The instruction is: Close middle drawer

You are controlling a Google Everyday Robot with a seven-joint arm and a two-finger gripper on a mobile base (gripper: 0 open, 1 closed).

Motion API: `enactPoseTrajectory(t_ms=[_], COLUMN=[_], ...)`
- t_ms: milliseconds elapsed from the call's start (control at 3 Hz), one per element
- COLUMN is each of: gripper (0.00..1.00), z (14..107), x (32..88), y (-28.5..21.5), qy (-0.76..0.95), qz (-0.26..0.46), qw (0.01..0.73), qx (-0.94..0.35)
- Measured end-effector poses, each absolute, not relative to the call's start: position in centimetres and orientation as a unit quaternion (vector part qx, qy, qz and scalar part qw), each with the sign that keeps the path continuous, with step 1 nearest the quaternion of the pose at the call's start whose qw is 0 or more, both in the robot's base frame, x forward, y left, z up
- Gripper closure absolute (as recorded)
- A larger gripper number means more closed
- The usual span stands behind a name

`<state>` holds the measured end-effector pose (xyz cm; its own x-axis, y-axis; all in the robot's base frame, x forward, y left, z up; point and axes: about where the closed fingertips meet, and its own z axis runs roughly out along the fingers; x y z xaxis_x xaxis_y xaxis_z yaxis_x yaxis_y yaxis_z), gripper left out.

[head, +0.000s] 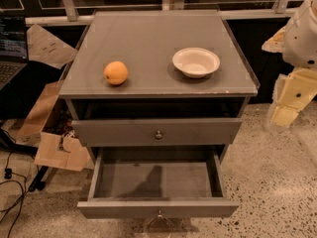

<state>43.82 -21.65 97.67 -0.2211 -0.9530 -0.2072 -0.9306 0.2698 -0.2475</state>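
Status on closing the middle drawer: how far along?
Done: nothing that shows. The wide grey wooden middle drawer stands pulled far out, with its inside in view. In hand: the gripper is at the right edge of the view, beside the cabinet and apart from the drawer and its small round metal knob. Left: probably the whole push, bringing the gripper to the drawer front and sliding it in flush.

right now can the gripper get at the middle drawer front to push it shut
Probably yes: the gripper hangs beside the cabinet, higher than the pulled-out middle drawer, with nothing visible between them.
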Motion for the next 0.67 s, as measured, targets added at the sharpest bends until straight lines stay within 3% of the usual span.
enactPoseTrajectory(t_ms=[667], gripper=[0.00], z=[96.5], x=[43.3], y=[-21.2], qy=[0.780], qz=[-0.029], qw=[0.193], qx=[-0.594])
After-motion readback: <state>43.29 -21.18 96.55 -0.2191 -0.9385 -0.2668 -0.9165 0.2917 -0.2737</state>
